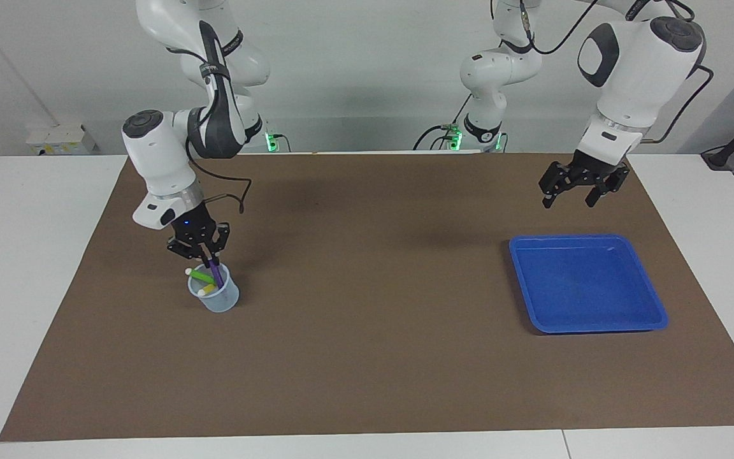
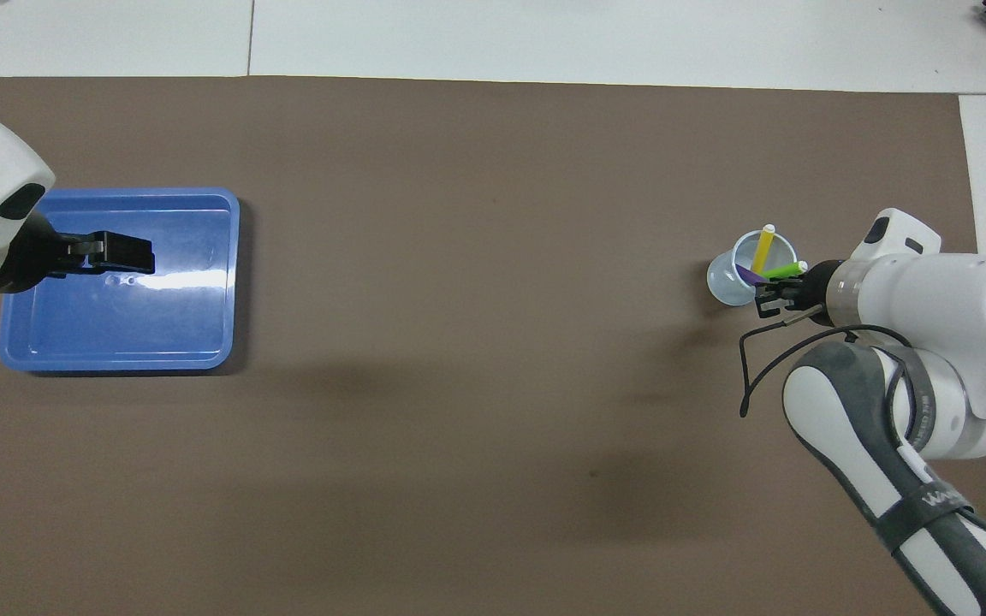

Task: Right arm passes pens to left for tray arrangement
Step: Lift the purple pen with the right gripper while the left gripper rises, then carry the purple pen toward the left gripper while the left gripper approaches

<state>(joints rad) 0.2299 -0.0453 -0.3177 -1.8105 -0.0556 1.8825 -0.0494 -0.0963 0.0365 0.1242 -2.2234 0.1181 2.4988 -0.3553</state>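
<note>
Nearby: green pen [image 1: 202,276], yellow pen [image 2: 763,249] crowd cup [image 1: 220,300]; tray [image 1: 654,299] apart.

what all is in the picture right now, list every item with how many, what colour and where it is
Pens: three, all standing in the cup: purple pen, green pen, yellow pen.
Cup: one, translucent bluish, on the mat toward the right arm's end.
Tray: one, bright blue, on the mat toward the left arm's end, nothing in it.
Mat: one, brown, covering the white table.
Right end effector: one, black, over the cup, shut on the purple pen's top.
Left end effector: one, black, open, raised over the tray, holding nothing.
</note>
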